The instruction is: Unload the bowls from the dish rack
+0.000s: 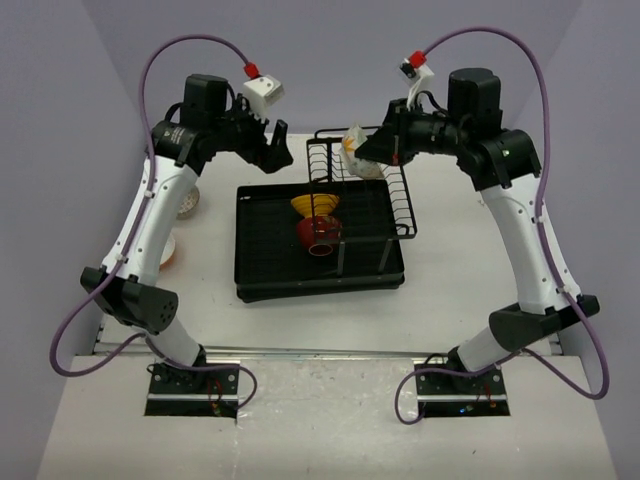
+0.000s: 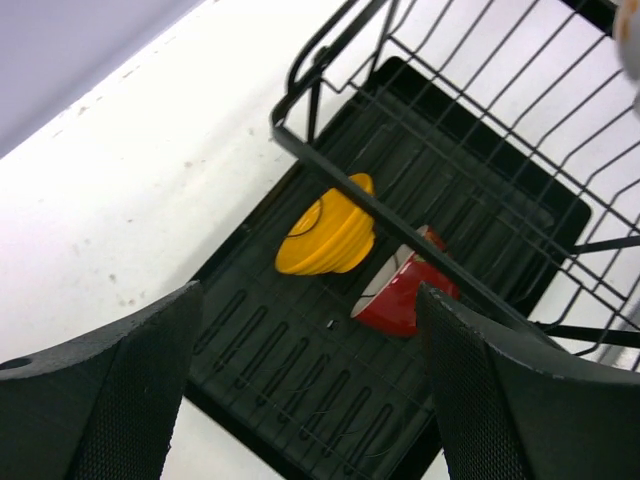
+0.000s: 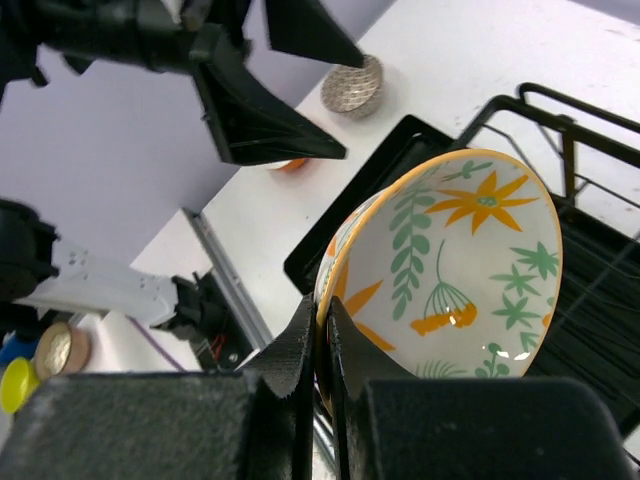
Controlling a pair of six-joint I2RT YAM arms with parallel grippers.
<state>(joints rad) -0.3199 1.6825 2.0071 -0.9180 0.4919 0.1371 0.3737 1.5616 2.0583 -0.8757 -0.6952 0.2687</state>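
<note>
At frame centre the rack (image 1: 260, 282) held the red bowl (image 1: 320, 234), with the yellow bowl (image 1: 315, 205) just beyond. Farther up, the left gripper (image 1: 272, 155) hung open (nearest both), and the right gripper (image 3: 322, 320) clamped the flowered bowl (image 3: 450, 270) by its rim, upper right.

Flowered white bowl (image 3: 450, 270) is held on edge above the black dish rack (image 1: 262, 255); yellow bowl (image 1: 315, 204) and red bowl (image 1: 320, 233) lie tipped inside.
</note>
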